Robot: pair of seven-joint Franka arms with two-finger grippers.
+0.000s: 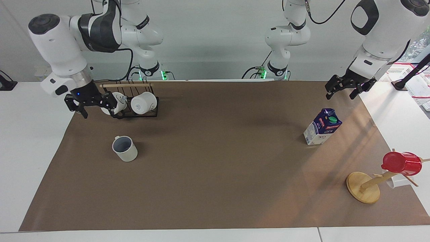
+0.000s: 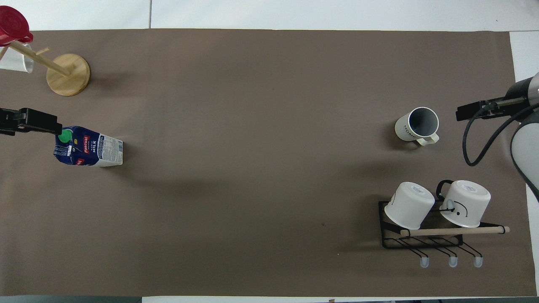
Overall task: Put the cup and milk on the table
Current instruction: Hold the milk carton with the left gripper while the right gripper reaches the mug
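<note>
The cup (image 1: 124, 148) stands upright on the brown sheet of the table (image 1: 215, 168), toward the right arm's end; in the overhead view the cup (image 2: 417, 124) shows its dark inside. The milk (image 1: 322, 126) stands on the sheet toward the left arm's end, and its green cap shows in the overhead view (image 2: 88, 146). My right gripper (image 1: 97, 113) is open and empty in the air, over the sheet's edge beside the cup (image 2: 476, 111). My left gripper (image 1: 339, 95) is open and empty, over the sheet beside the milk (image 2: 29, 126).
A black wire rack (image 1: 136, 112) holding two white mugs stands nearer to the robots than the cup. A wooden mug tree (image 1: 363, 188) with a red cup (image 1: 401, 163) stands farther from the robots than the milk. White tabletop (image 1: 30, 151) borders the sheet.
</note>
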